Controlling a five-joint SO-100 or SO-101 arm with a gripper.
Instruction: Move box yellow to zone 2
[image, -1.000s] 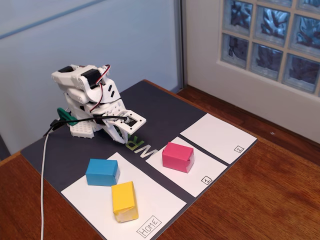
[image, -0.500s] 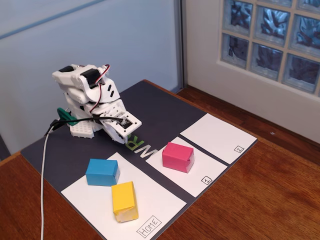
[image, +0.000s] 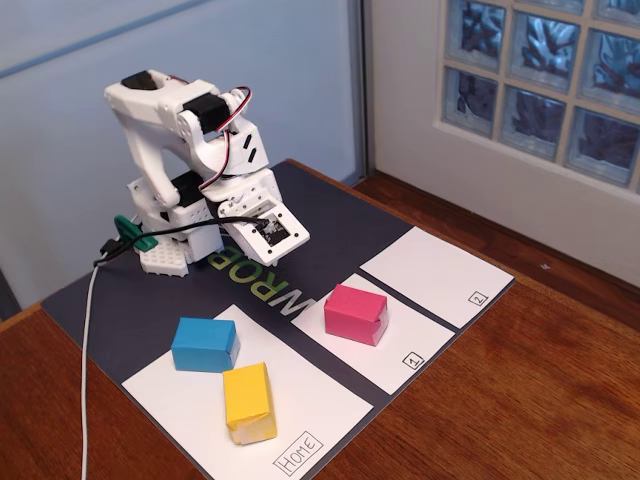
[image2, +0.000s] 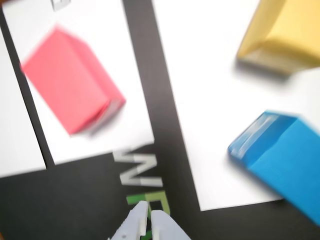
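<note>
— Where is the yellow box (image: 249, 402) being kept?
— It is being carried by the Home sheet (image: 190, 405) on the counter (image: 560, 380), near the blue box (image: 205, 345). The pink box (image: 356, 313) is being held on sheet 1 (image: 395, 345); zone 2 (image: 437, 276) is lying bare.
— And the hand (image2: 150, 216)?
— It is being seen clenched, fingertips together, nothing grasped, in the blurred wrist view.
</note>
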